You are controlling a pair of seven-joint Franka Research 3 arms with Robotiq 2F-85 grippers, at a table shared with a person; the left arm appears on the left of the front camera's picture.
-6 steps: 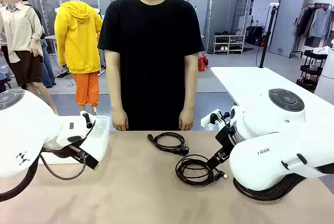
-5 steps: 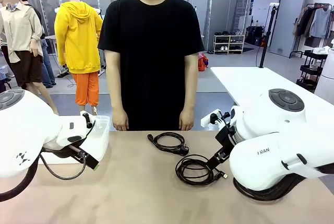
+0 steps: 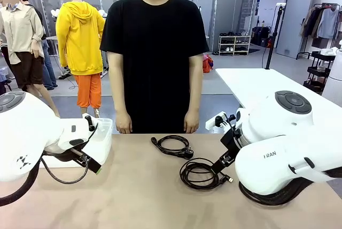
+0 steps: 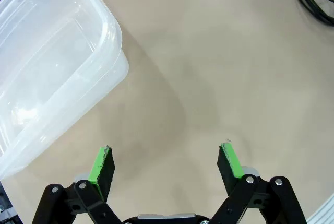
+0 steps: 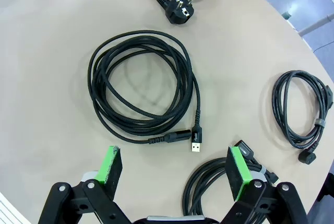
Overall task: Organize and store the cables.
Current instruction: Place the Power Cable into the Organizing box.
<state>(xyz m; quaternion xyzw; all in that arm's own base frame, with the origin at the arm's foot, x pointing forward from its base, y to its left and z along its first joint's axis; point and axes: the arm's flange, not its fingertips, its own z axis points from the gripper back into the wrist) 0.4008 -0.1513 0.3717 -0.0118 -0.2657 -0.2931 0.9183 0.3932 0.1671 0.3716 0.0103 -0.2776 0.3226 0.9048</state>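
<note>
Across the tan table (image 3: 133, 197), four black cables lie as loose round coils, all on the tabletop and none inside the clear plastic bin (image 4: 112, 25).

Left wrist view: the left gripper (image 4: 167, 156) hovers over bare table with its jaws spread wide and nothing between the green pads. The bin sits just beside it, toward the upper left of the view, and the edge of one coil shows at the top right corner.

Right wrist view: the right gripper (image 5: 177, 164) also hangs with its jaws parted and gripping nothing. The USB-ended coil (image 5: 169, 137), the largest, lies straight ahead of the fingers, with its plug pointing between them. Beyond it lies the mains-plug coil (image 5: 176, 11), its round plug facing the gripper. The tied coil (image 5: 319, 124), bound by a grey band, lies well apart near the curved table edge. The fourth coil (image 5: 194, 182) lies lowest in the view, partly hidden behind one finger.

Front view: a person (image 3: 155, 53) in a black shirt stands at the far edge, arms hanging at the sides.
</note>
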